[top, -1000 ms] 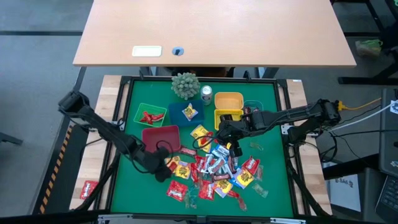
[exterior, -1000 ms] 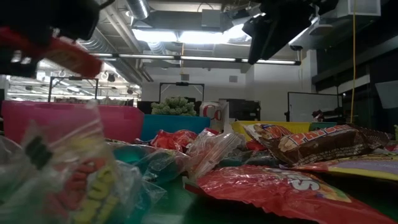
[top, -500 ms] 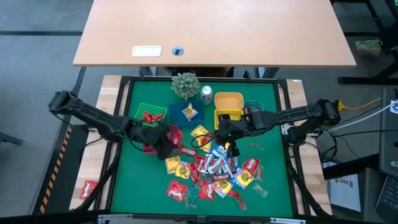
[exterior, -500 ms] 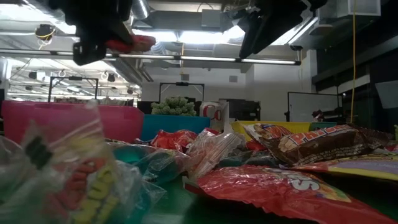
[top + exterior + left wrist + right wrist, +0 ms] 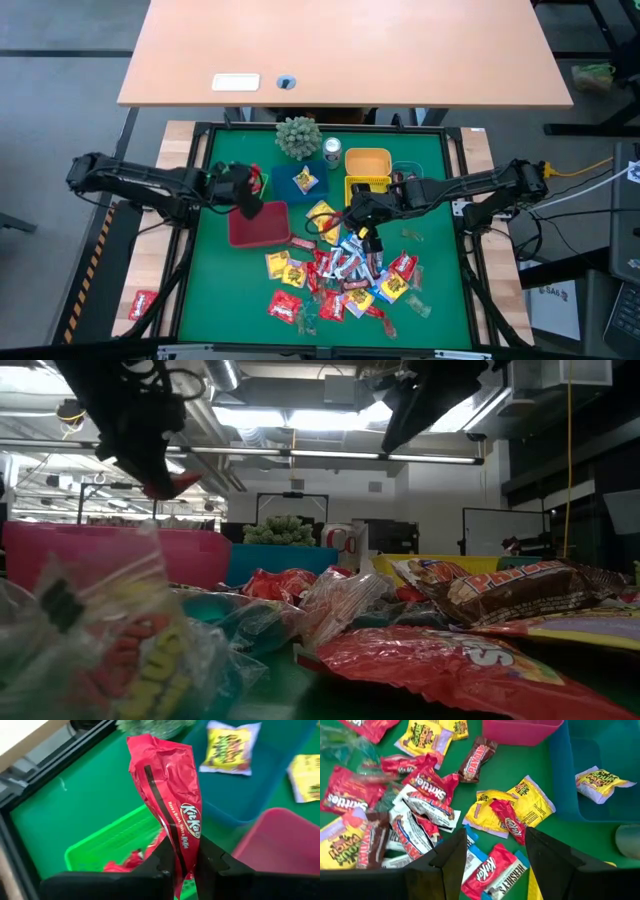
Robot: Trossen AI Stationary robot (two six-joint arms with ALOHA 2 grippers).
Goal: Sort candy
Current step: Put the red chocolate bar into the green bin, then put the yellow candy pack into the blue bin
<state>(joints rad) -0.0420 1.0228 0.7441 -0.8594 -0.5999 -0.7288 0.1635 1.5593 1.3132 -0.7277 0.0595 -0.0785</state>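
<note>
Candy pile (image 5: 340,275) sits lower centre of the high view on the green counter (image 5: 440,240); right pincer (image 5: 362,222) hangs over its upper edge, fingers spread wide, nothing in them; further up on the left, left pincer (image 5: 250,190) is clamped on a red KitKat (image 5: 167,800) above the green bin (image 5: 117,842).
</note>
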